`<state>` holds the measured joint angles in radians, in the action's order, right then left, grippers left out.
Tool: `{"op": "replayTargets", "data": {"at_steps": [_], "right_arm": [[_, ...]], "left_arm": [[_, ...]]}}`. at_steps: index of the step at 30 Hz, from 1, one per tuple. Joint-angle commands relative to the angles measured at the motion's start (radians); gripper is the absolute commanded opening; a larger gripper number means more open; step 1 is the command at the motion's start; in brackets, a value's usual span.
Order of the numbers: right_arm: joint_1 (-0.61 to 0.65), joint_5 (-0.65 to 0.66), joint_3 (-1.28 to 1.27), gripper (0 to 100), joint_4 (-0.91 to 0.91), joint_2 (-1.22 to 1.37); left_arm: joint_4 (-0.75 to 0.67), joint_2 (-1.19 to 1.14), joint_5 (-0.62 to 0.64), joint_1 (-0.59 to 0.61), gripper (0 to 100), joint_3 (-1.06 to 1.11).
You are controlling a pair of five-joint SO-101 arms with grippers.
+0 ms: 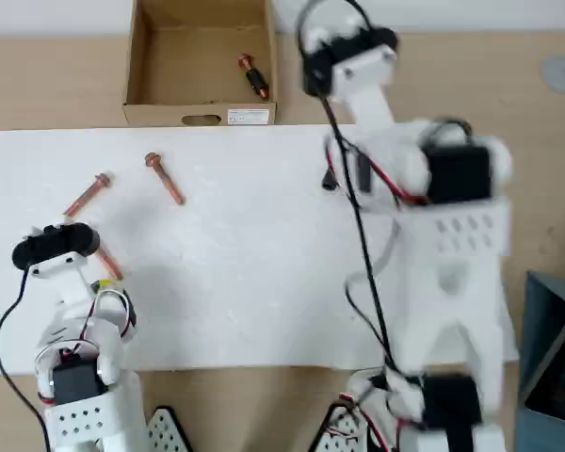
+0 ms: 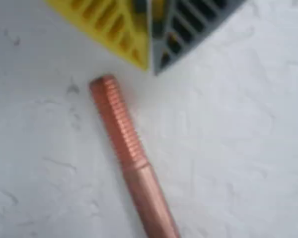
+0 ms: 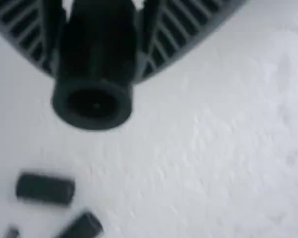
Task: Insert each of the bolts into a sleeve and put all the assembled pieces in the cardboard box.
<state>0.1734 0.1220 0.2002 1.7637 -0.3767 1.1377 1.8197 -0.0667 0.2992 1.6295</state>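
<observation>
A copper bolt [image 2: 126, 148] lies flat on the white mat [image 1: 264, 282]. Its threaded end is blunt and finely ridged, and its shank is smooth. It is just beside the tips of the left gripper [image 2: 150, 62] but not held by them. That claw's yellow and grey fingers are pressed together, tip to tip, with nothing between them.

Two more bolts lie farther out on the same side of the mat. The outer bolt [image 1: 87, 194] and the inner bolt [image 1: 165, 179] are apart from each other, and each slants with its hex head towards the box.

The right gripper [image 3: 97, 49] pinches a black sleeve [image 3: 92, 94] by its body. The sleeve's round open mouth points down at the mat and hangs well above it. Loose sleeves [image 3: 44, 188] lie on their sides nearby.

One assembled piece [image 1: 254, 77], copper with a dark sleeve, lies in the cardboard box [image 1: 134, 66] by the wall nearer the right arm. The box stands on the wooden table [image 1: 56, 85], and its front wall touches the mat's far edge.

A broad stretch of bare mat lies open between the two arms. The mat's near edge runs just ahead of the arm bases.
</observation>
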Motion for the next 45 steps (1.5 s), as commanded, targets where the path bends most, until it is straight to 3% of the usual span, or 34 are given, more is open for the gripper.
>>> {"op": "replayTargets", "data": {"at_steps": [1,8,16,25,33,39,45], "right_arm": [[-0.076,-0.002,-0.14,0.9,0.008,-0.197],[-0.188,-0.158,-0.466,0.9,-0.089,-0.452],[-0.206,-0.21,-0.78,0.9,-0.233,-0.7],[-0.205,-0.219,-1.007,0.9,-0.338,-0.941],[-0.205,-0.219,-1.076,0.9,-0.333,-1.032],[-0.205,-0.219,-1.078,0.9,-0.331,-1.052],[-0.205,-0.282,-1.078,0.9,-0.33,-1.052]], "left_arm": [[-0.003,0.005,0.0,0.003,0,-0.005],[0.002,0.001,0.003,0.002,0,-0.106],[0.08,-0.068,0.005,-0.044,0,-0.377],[0.137,-0.604,0.183,-0.149,0,-0.835],[0.222,-1.102,0.341,-0.084,0,-1.128],[0.394,-1.354,0.416,-0.032,0,-1.26],[0.422,-1.472,0.5,-0.028,0,-1.309]]}}
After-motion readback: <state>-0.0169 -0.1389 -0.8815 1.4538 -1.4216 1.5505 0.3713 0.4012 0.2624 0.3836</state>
